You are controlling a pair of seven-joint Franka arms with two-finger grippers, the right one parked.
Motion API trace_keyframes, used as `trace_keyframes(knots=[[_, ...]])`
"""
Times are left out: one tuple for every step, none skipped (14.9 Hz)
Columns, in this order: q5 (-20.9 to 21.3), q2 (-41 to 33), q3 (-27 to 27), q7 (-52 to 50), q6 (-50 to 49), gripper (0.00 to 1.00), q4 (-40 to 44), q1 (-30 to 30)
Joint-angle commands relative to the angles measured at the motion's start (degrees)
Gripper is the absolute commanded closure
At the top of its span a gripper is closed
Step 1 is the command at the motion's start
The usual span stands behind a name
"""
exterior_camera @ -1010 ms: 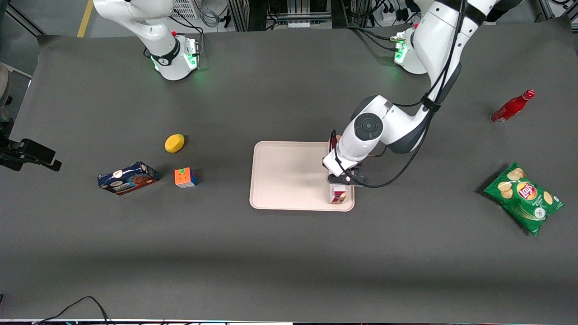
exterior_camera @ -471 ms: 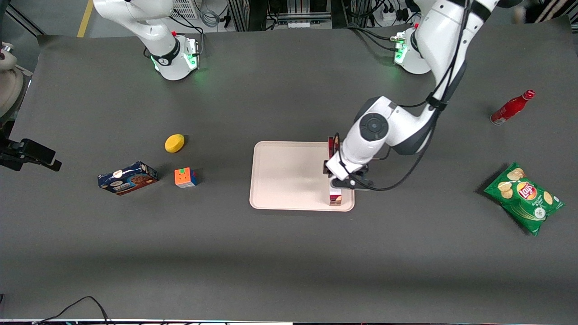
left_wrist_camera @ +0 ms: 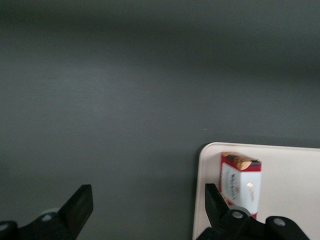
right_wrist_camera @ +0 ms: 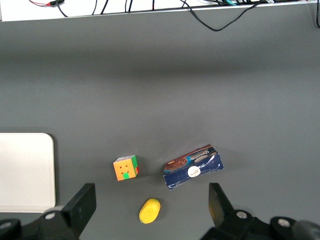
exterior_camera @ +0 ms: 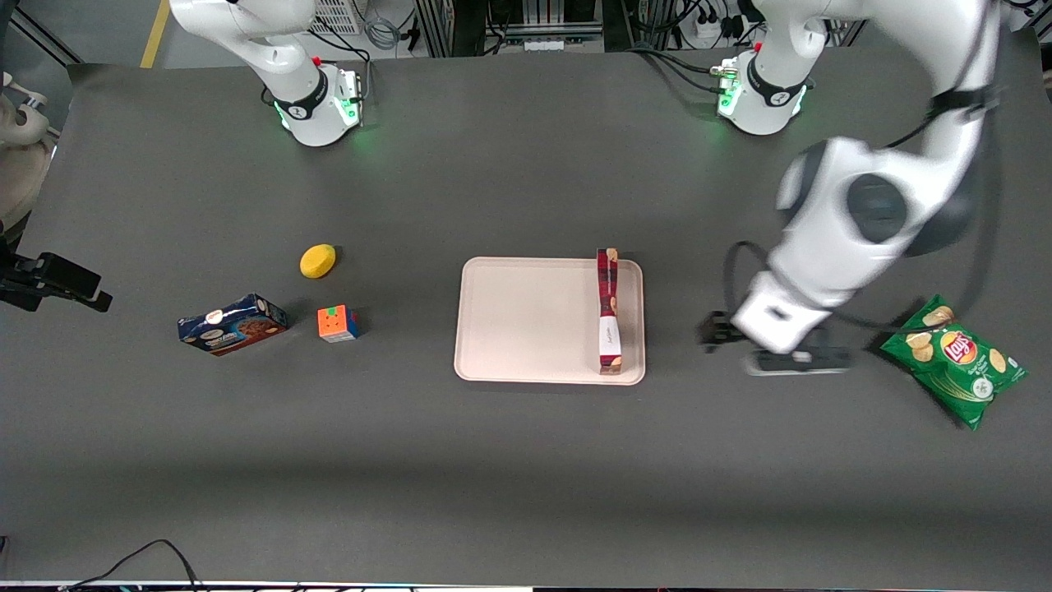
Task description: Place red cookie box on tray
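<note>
**Box released on the tray, arm pulled clear**

Nearest the front camera the dark tabletop [exterior_camera: 526, 460] carries nothing of the task. Next comes the gripper [exterior_camera: 768, 349], now hanging above bare tabletop between the tray [exterior_camera: 526, 321] and the green chip bag [exterior_camera: 953, 358], well apart from the tray. A second ago it was down over the tray's end nearest the working arm, closed around the red cookie box [exterior_camera: 608, 312]; half a second ago it was still there. In the left wrist view its fingers [left_wrist_camera: 75, 210] stand wide apart with nothing between them, so it holds nothing.

The red cookie box lies on its long thin edge inside the tray, along the side nearest the working arm, its cookie-picture end toward the front camera and its other end reaching the tray's farther rim. The left wrist view shows that near end [left_wrist_camera: 240, 182] resting within the rim.

Toward the parked arm's end lie the blue cookie box [exterior_camera: 233, 324], the puzzle cube [exterior_camera: 338, 323] and, a little farther from the camera, the lemon [exterior_camera: 317, 261]. Farthest, at the working arm's end, stands the red bottle [exterior_camera: 933, 196].

Judging from this, the placing is done; the box stands narrow, so a knock could tip it.
</note>
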Motion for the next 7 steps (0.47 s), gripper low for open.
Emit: trace_keyframes(knots=[[-4.79, -2.18, 9.02, 14.77, -14.17, 0.0, 8.4, -0.23], [-5.41, -3.5, 11.31, 16.72, -17.16, 0.0, 9.2, -0.23], [-5.59, -5.25, 12.72, 17.43, -19.11, 0.0, 9.3, 0.04], [-5.5, -6.83, 13.26, 17.44, -20.52, 0.0, 9.12, 0.47], [-5.41, -7.98, 13.53, 17.44, -22.01, 0.0, 9.04, 0.74], [-5.32, -8.86, 14.66, 17.53, -23.25, 0.0, 9.12, 0.83], [-4.98, -9.74, 15.28, 17.96, -23.95, 0.0, 9.04, 0.92]])
